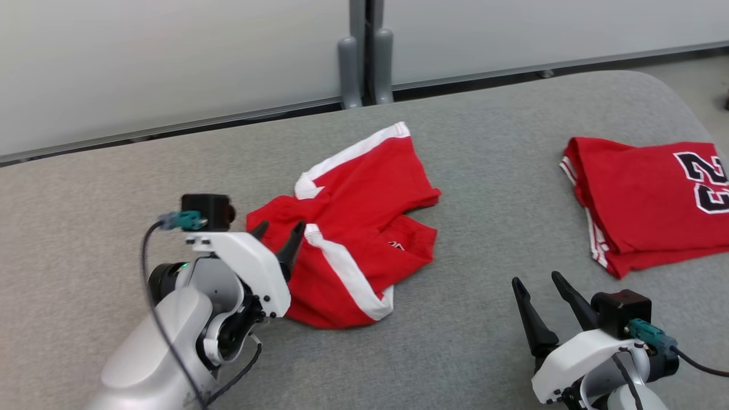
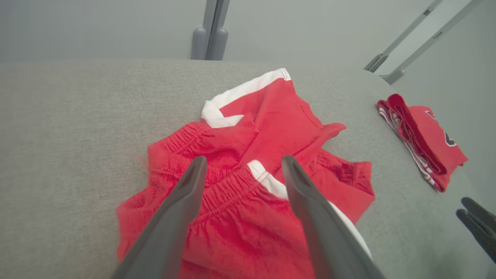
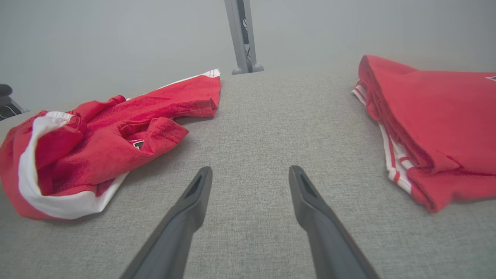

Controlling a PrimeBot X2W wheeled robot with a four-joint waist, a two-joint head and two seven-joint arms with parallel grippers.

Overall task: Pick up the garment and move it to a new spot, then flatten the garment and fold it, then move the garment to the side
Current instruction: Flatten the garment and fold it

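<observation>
The garment [image 1: 364, 228], red shorts with white side stripes, lies crumpled in the middle of the grey table [image 1: 484, 188]. My left gripper [image 1: 279, 230] is open at the garment's left edge. In the left wrist view its two fingers [image 2: 244, 161] stand apart over the gathered waistband of the garment [image 2: 240, 193], with nothing pinched between them. My right gripper [image 1: 535, 279] is open at the lower right, over bare table. In the right wrist view the right gripper [image 3: 250, 169] points at empty cloth surface, with the garment [image 3: 97, 143] off to its left.
A folded red jersey [image 1: 649, 199] with a dark number lies at the table's right side, also in the right wrist view as the jersey [image 3: 438, 128]. A grey post [image 1: 364, 51] stands behind the table's far edge. Bare table lies between the two pieces of clothing.
</observation>
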